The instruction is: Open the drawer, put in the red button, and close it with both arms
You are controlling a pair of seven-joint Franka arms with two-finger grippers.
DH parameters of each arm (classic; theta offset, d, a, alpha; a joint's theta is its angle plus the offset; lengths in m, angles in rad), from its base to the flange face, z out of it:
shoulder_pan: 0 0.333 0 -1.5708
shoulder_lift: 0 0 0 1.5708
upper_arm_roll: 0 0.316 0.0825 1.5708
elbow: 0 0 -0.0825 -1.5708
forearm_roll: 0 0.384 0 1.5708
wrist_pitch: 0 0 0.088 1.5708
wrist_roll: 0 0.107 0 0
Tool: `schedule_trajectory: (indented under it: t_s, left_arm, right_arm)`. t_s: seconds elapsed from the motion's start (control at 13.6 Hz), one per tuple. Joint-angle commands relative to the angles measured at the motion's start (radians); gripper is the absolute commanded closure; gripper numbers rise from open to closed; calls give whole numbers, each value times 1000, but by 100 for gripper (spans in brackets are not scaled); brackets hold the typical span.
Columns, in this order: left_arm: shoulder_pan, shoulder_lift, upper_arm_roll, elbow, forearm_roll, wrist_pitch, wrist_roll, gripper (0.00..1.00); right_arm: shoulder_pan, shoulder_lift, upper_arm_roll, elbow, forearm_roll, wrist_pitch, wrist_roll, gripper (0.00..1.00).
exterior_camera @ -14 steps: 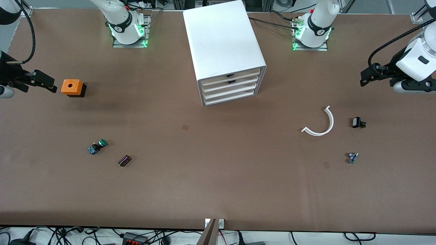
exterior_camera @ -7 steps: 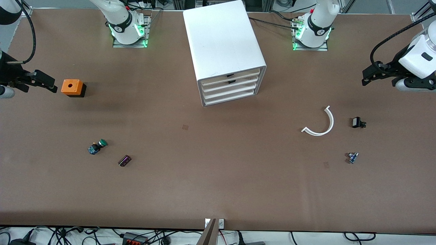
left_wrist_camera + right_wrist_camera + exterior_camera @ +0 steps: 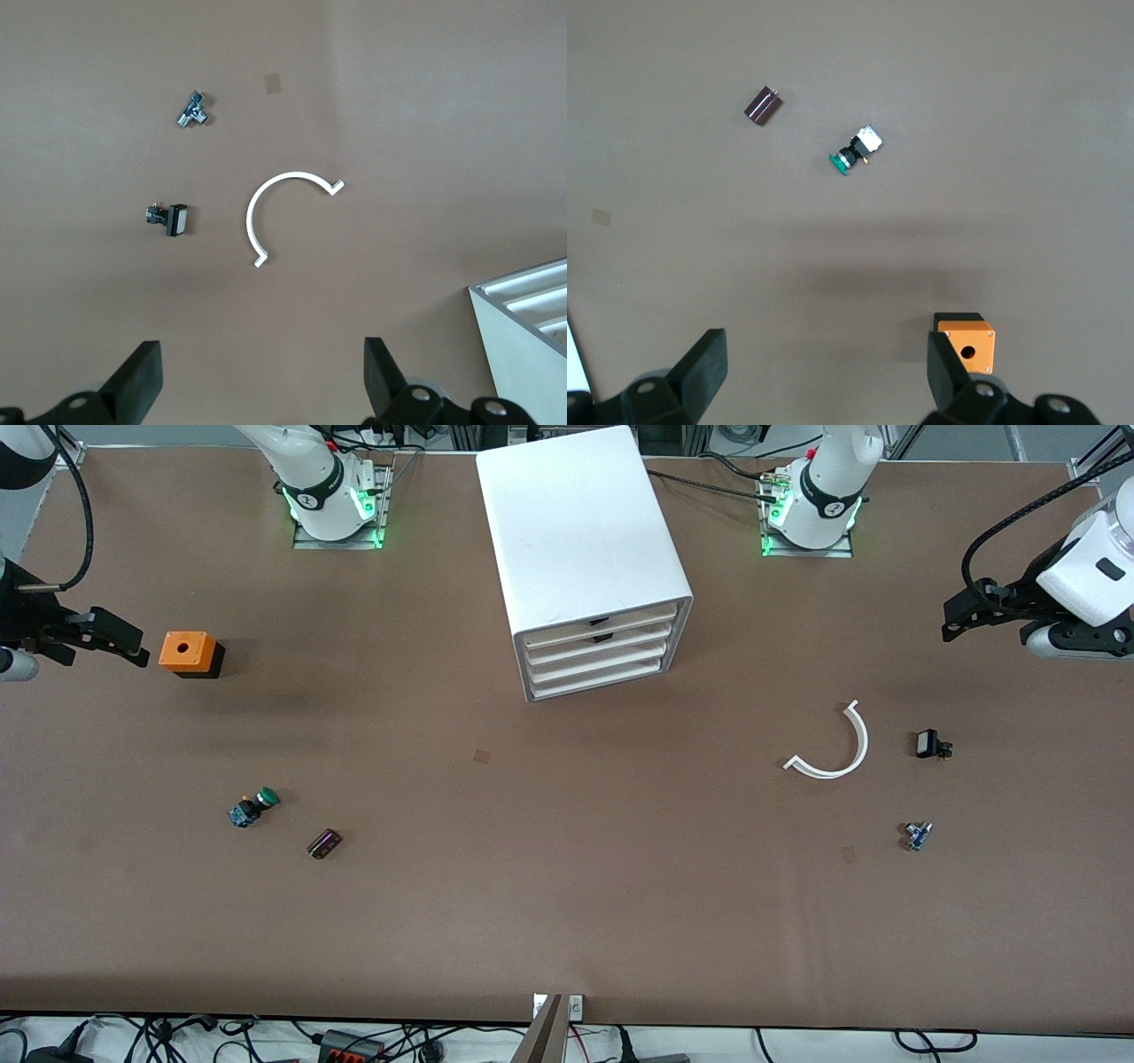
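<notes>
- Drawer fronts (image 3: 595, 652), four alike in plain white plastic, sit flush in the white boxy cabinet (image 3: 580, 540), which stands on the brown tabletop (image 3: 567, 886) between the two arm bases; one cabinet corner also shows in the left wrist view (image 3: 532, 328).
- Red-capped button: none shows in any view.
- Left gripper (image 3: 961, 615) hangs over the tabletop at the left arm's end, its black fingers (image 3: 142, 381) spread wide and holding nothing.
- Right gripper (image 3: 124, 645) hangs at the right arm's end, just beside the orange box with a round hole (image 3: 188, 653); its fingers (image 3: 700, 372) are also wide apart and bare.
- A green-capped push-button with a bluish body (image 3: 252, 807) lies on its side, nearer to the front camera than the orange box, with a small dark rectangular block (image 3: 324, 843) near it.
- Toward the left arm's end lie a white curved plastic strip (image 3: 837, 748), a small black part (image 3: 930, 744) beside it, and a small bluish metal part (image 3: 917, 834) nearer to the front camera.
</notes>
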Motion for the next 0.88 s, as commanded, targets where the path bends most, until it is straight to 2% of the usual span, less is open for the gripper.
schedule_trajectory:
  t_s: [0.0,0.81]
  left_arm:
    - [-4,21,7,43,-17,-26,23,0]
    - [-2,27,8,52,-19,-26,21,0]
  right_arm:
    - [-5,-6,7,0,0,3,-12,0]
    - [12,-17,8,-35,1,8,22,0]
